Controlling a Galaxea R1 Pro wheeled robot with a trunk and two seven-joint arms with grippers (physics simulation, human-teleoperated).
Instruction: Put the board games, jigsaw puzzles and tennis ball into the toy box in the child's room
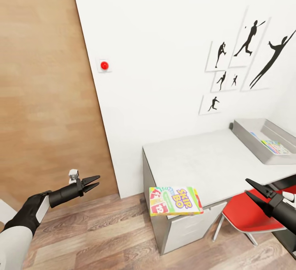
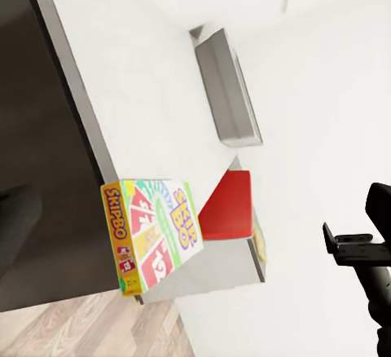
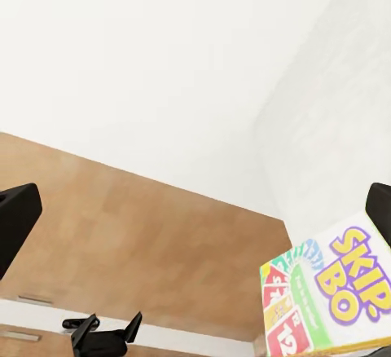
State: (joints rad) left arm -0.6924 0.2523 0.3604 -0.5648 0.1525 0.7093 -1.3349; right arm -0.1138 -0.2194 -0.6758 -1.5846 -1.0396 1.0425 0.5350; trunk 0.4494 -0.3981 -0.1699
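Left black two-fingered claw [image 1: 93,183]: held out low over the wood-plank floor [image 1: 102,233], in front of the brown wood-panel door [image 1: 45,89], fingers slightly apart with nothing between them. To its right, on the near corner of the long white-topped table [image 1: 205,159], lies the yellow-green-orange flat printed board game box [image 1: 175,201] lettered "SKIP-BO", face up, part of it overhanging the table edge; it is well apart from both claws and lies between them. Beyond the box, on the white wall [image 1: 164,56], a small red round button [image 1: 104,65] and a group of black silhouette pictures [image 1: 246,56]. At the far end of the table, past the right claw, the shallow light grey rectangular toy box [image 1: 263,140] with a multicoloured sheet [image 1: 275,146] inside it. Beside the right claw, a red-seated chair [image 1: 246,214]. Right black two-fingered claw [image 1: 254,191]: fingers spread apart, empty.
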